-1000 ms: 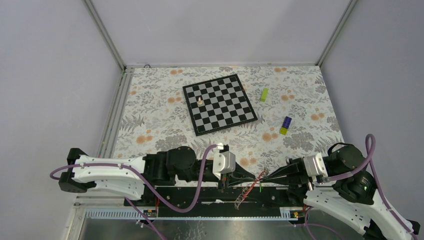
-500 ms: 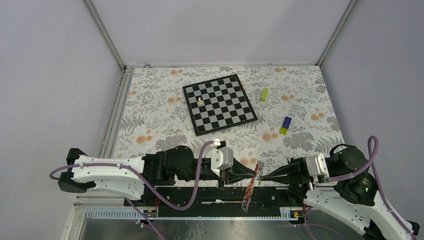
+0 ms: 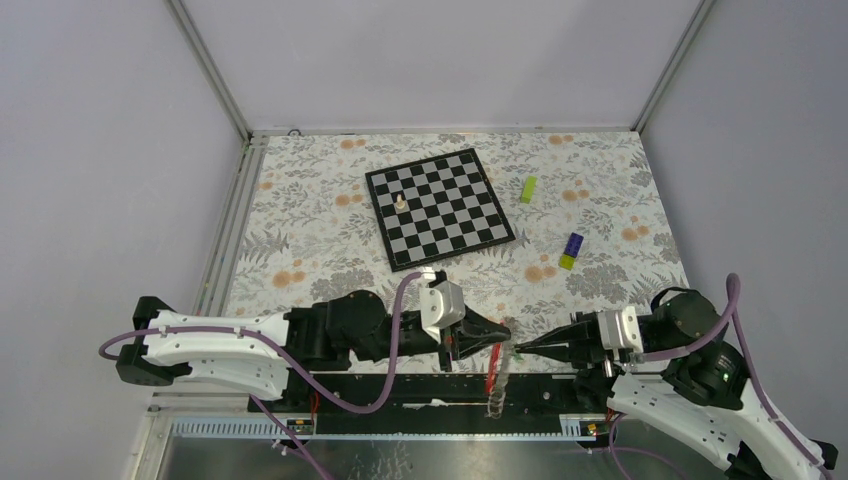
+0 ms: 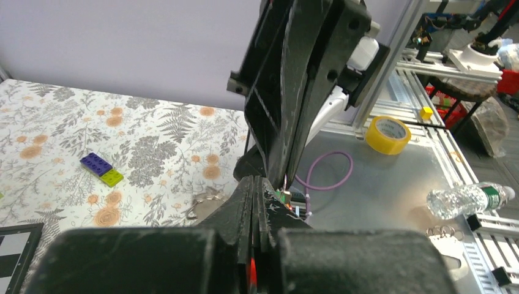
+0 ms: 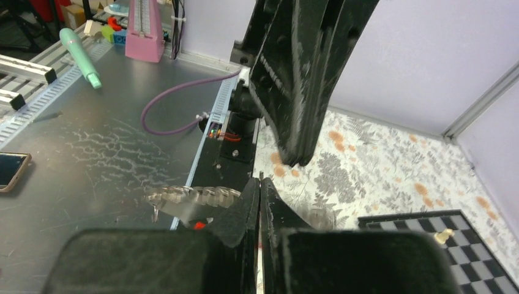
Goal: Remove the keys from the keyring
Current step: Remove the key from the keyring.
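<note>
In the top view my left gripper [image 3: 503, 332] and right gripper [image 3: 518, 349] meet tip to tip above the table's near edge, both shut. The keyring hangs between them, its red strap [image 3: 492, 368] and short chain dangling straight down. The left wrist view shows my left gripper [image 4: 254, 179] shut with red showing between its jaws, and silvery keys [image 4: 205, 201] just left of its tip. The right wrist view shows my right gripper [image 5: 259, 180] shut with a thin metal bit at its tip, and the chain [image 5: 193, 196] sticking out to the left. Exactly which part each gripper pinches is hidden.
A chessboard [image 3: 440, 208] with one small pale piece [image 3: 401, 201] lies mid-table. A lime-green block [image 3: 528, 188] and a purple-and-yellow block [image 3: 572, 250] lie to its right. The black base rail [image 3: 400, 385] runs under the grippers. A tape roll [image 4: 387, 135] and a bottle [image 4: 471, 201] lie on the metal bench.
My left gripper turned slightly and moved a little toward the table's far side. The strap and chain, slanted before, now hang straight down. The right gripper shifted slightly left.
</note>
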`<control>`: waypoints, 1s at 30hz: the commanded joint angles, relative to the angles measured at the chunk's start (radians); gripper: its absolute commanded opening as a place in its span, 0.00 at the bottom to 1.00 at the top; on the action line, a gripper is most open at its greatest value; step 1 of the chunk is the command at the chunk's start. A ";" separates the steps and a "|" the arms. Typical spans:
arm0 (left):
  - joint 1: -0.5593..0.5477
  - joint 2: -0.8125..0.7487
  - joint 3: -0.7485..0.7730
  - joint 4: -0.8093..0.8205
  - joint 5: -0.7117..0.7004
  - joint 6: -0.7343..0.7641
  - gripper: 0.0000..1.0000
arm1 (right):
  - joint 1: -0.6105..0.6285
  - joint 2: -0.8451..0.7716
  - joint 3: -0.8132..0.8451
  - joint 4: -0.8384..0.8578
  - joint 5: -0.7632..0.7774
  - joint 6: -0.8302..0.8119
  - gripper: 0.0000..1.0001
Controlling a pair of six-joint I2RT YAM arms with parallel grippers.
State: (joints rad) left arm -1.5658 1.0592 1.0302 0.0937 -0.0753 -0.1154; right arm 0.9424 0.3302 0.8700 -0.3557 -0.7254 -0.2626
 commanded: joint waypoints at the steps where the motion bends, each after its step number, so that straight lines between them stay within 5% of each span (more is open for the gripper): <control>1: -0.002 -0.024 0.001 0.116 -0.068 -0.018 0.00 | -0.001 0.001 -0.022 0.005 0.022 -0.010 0.00; 15: -0.002 -0.070 -0.061 0.149 -0.094 -0.035 0.00 | -0.002 -0.056 -0.051 0.067 0.082 -0.003 0.00; 17: -0.002 -0.096 -0.092 0.175 -0.105 -0.039 0.12 | -0.002 -0.054 -0.038 0.052 0.069 -0.013 0.00; 20: -0.002 -0.146 -0.159 0.250 -0.092 -0.040 0.43 | -0.002 -0.049 -0.017 0.041 0.046 -0.019 0.00; 22: -0.002 -0.172 -0.195 0.291 -0.086 -0.038 0.52 | -0.001 -0.040 -0.001 0.032 0.018 -0.031 0.00; 30: -0.002 -0.135 -0.156 0.251 0.004 -0.015 0.55 | -0.002 0.010 0.052 0.024 -0.117 -0.039 0.00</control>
State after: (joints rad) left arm -1.5658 0.9016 0.8288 0.3019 -0.1390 -0.1471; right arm 0.9421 0.3046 0.8696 -0.3695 -0.7509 -0.2852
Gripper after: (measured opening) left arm 0.548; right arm 0.019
